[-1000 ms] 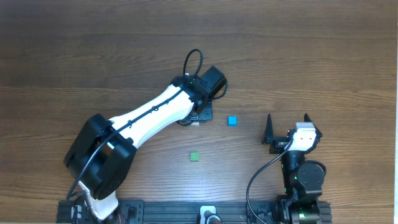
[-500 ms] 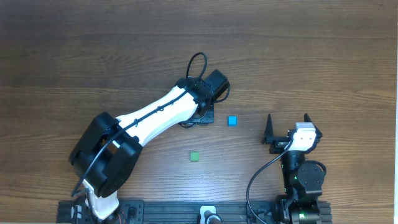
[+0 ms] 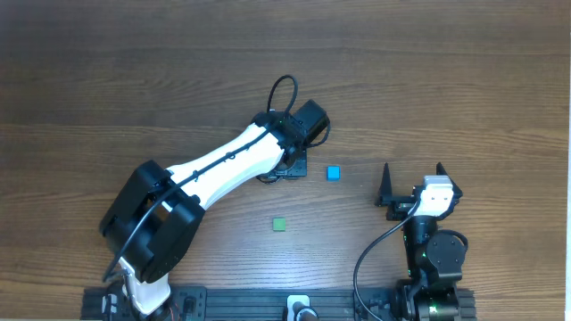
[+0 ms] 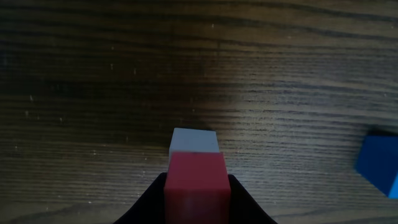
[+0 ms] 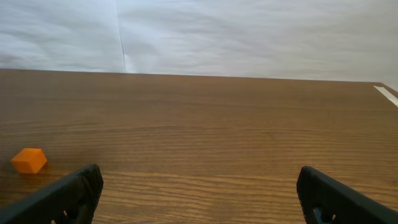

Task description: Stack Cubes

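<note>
Five cubes counted: one red cube (image 4: 195, 180), one white cube (image 4: 194, 140), one blue cube (image 3: 333, 173), one green cube (image 3: 279, 225), one orange cube (image 5: 29, 160). Two arms counted: left arm (image 3: 223, 165), right arm (image 3: 433, 245). Two grippers counted: left gripper (image 4: 196, 190), right gripper (image 3: 412, 171). One table (image 3: 134, 71) counted.

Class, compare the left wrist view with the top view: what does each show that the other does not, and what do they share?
Left wrist: red cube in the left claw, white cube close by. Top: green cube, open right claw. Both: blue cube, wooden table.
</note>
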Available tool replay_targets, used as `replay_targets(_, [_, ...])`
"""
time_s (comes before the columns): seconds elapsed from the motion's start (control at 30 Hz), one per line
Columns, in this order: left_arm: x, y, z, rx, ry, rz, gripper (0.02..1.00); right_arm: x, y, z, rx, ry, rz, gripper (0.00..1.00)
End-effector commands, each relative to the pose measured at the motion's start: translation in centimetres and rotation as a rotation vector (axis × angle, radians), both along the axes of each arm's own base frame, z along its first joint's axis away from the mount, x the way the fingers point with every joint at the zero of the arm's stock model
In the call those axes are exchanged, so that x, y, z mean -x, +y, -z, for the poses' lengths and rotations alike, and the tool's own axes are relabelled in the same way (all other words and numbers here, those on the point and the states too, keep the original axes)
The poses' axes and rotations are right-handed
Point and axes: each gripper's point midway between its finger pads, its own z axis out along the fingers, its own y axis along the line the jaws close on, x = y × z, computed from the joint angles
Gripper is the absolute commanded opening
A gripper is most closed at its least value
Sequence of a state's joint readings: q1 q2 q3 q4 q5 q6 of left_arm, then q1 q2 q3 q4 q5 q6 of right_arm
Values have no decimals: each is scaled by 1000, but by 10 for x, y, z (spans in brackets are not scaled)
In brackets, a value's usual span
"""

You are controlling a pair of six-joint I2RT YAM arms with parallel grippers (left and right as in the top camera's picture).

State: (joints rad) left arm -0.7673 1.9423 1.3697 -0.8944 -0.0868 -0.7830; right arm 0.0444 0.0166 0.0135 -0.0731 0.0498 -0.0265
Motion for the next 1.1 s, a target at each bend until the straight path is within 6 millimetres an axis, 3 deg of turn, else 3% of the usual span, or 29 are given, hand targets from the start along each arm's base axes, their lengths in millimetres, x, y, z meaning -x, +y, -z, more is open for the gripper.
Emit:
replay_targets(0.03, [-3,3,5,-25,-7,-9,222,0,1,4,-3,6,-5,991])
replay_targets(0.73, [-4,4,5,-31,-12,-10,318,0,0,4,-3,6,-5,993])
replay_targets(0.93, [-5,5,4,-35,-18,-11,446,0,0,4,-3,6,-5,991])
replay_targets(1.1, [-14,1,-2,-17,-60,-19,735,0,0,4,-3,6,-5,993])
